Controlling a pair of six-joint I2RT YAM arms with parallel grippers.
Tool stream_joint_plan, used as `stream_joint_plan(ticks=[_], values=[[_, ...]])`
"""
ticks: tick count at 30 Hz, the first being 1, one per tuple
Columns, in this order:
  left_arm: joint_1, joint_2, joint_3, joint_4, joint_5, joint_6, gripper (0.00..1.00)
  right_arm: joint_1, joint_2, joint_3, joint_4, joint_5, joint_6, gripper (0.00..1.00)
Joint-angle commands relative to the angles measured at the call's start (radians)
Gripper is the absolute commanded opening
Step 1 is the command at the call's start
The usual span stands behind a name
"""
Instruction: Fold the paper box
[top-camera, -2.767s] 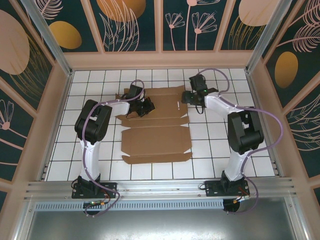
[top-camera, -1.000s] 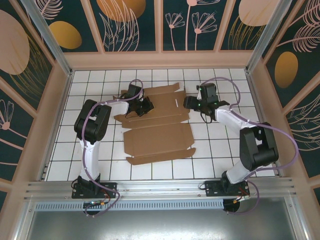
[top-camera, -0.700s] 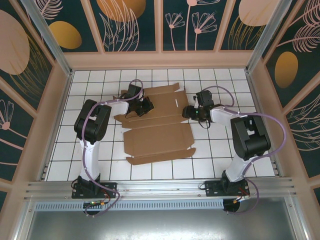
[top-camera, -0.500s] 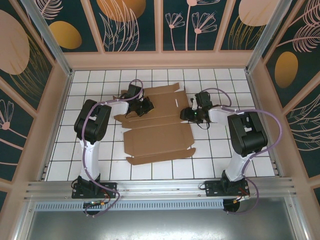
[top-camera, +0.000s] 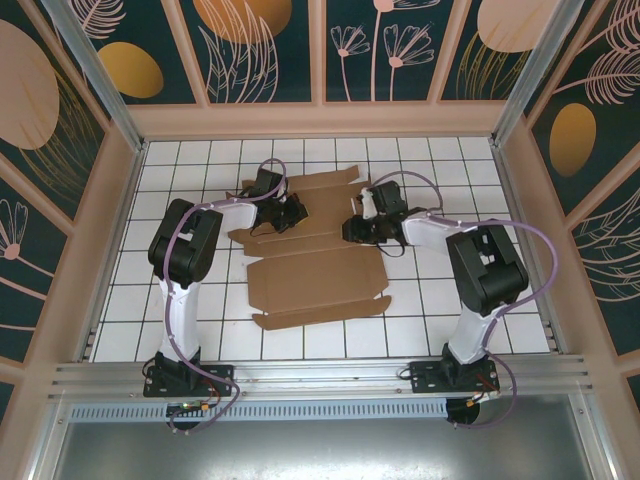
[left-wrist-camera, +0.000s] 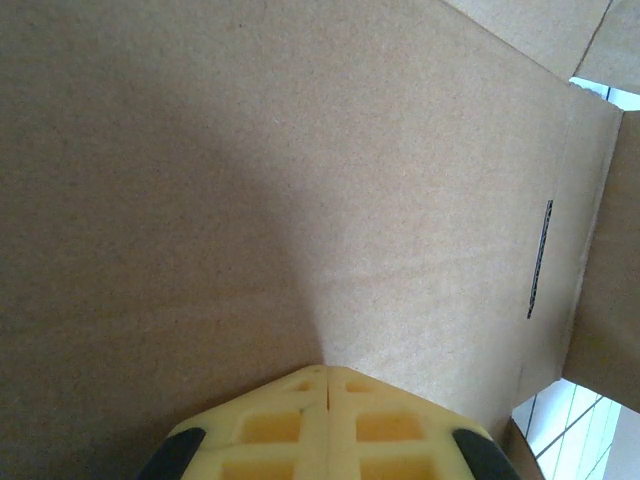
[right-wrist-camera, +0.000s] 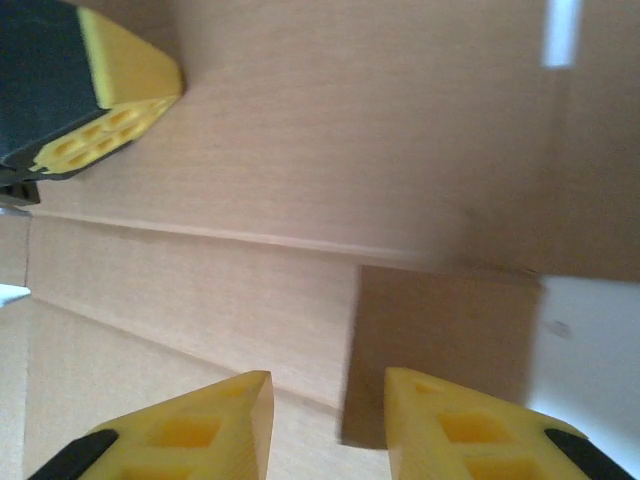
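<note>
The paper box (top-camera: 315, 265) lies opened out as a flat brown sheet on the white tiled surface (top-camera: 420, 320), stretching beneath both arms. The left gripper (left-wrist-camera: 326, 380) is clenched tight, yellow fingers pressed together with nothing between them, tips right at the sheet's far panel. A thin slit (left-wrist-camera: 540, 260) is cut in the cardboard ahead of it, off to its right. The right gripper (right-wrist-camera: 328, 395) stands released, jaws apart above a crease, with a small side flap (right-wrist-camera: 440, 330) just ahead of one finger. The sheet's nearer panels lie behind both grippers.
</note>
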Motion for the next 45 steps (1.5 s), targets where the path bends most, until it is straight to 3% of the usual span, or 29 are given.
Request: stream_joint_plan(ticks=[1,4,8,12,17,20,26,30,34,39,42,45], values=[[0.012,0.034,-0.024,-0.052,-0.032,0.008,0.0,0.027,0.074,0.048,-0.052,0.066,-0.027,0.35],[0.012,0.034,-0.024,-0.051,-0.027,0.01,0.0,0.028,0.064,0.061,-0.069,0.127,-0.029,0.37],[-0.002,0.031,-0.016,-0.047,-0.025,0.023,0.0,0.007,-0.093,0.025,-0.037,0.163,-0.026,0.41],[-0.036,0.028,-0.011,-0.027,-0.015,0.018,0.0,-0.023,-0.229,0.015,-0.009,0.092,0.009,0.42],[-0.082,0.047,0.021,-0.032,-0.016,0.036,0.0,-0.013,-0.281,0.025,0.019,0.053,0.036,0.43],[-0.102,0.063,0.036,-0.036,-0.009,0.031,0.0,-0.004,-0.248,0.042,0.009,0.097,0.006,0.45],[-0.11,0.037,0.034,-0.018,-0.02,-0.016,0.0,0.047,-0.058,0.163,-0.104,0.349,-0.1,0.66],[-0.09,0.022,0.055,-0.037,-0.019,-0.009,0.0,0.082,0.02,0.188,-0.103,0.487,-0.139,0.68],[-0.049,-0.032,0.056,-0.026,0.015,0.0,0.0,0.084,0.008,0.151,-0.038,0.474,-0.153,0.68],[0.03,-0.149,0.007,0.109,0.153,-0.075,0.01,0.084,0.041,0.178,-0.047,0.479,-0.183,0.72],[0.065,-0.202,0.046,-0.001,0.126,0.017,0.07,0.106,0.057,0.188,-0.039,0.465,-0.187,0.76],[0.103,-0.244,0.083,-0.168,0.004,0.111,0.14,0.128,0.109,0.229,-0.061,0.467,-0.196,0.8]])
